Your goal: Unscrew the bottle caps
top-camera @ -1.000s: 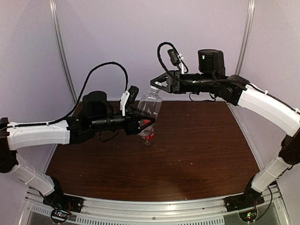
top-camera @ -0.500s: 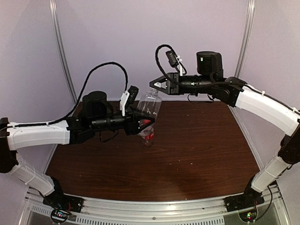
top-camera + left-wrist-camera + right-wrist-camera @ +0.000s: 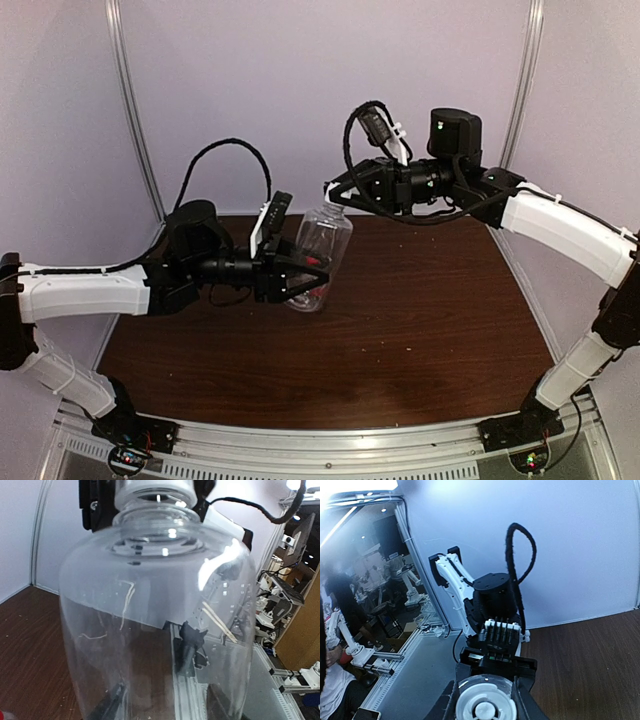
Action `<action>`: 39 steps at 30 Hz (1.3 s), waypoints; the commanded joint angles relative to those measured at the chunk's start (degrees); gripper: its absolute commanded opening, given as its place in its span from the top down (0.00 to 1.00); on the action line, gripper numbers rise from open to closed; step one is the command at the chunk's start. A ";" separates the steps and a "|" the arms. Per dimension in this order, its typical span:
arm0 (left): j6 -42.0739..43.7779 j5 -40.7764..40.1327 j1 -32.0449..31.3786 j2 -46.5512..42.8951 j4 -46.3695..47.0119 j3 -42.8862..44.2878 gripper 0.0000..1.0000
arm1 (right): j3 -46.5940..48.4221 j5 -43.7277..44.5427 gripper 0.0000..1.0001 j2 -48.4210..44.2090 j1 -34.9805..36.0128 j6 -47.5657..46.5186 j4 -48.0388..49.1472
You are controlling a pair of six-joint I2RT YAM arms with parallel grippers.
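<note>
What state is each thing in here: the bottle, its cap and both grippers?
clear bottle: lifted off the table, tilted, capped.
white cap: on the bottle's neck, between the right fingers.
left gripper: shut around the bottle's body.
right gripper: shut on the cap.

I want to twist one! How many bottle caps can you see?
1: the white cap, on the clear bottle neck, between the right gripper fingers. Another may be hidden behind the bottle.
</note>
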 commanded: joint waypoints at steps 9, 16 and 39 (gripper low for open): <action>-4.04 8.01 -0.74 -0.85 13.49 -0.09 0.54 | -0.47 -6.58 0.50 0.24 0.09 -1.14 2.15; -2.13 3.91 -0.76 -1.02 10.46 0.05 0.54 | 0.17 0.07 0.30 -1.73 -0.04 -0.62 -1.58; 2.93 -13.35 -0.76 -0.32 -2.83 4.37 0.54 | 7.21 36.30 0.06 -3.74 3.46 14.60 -12.93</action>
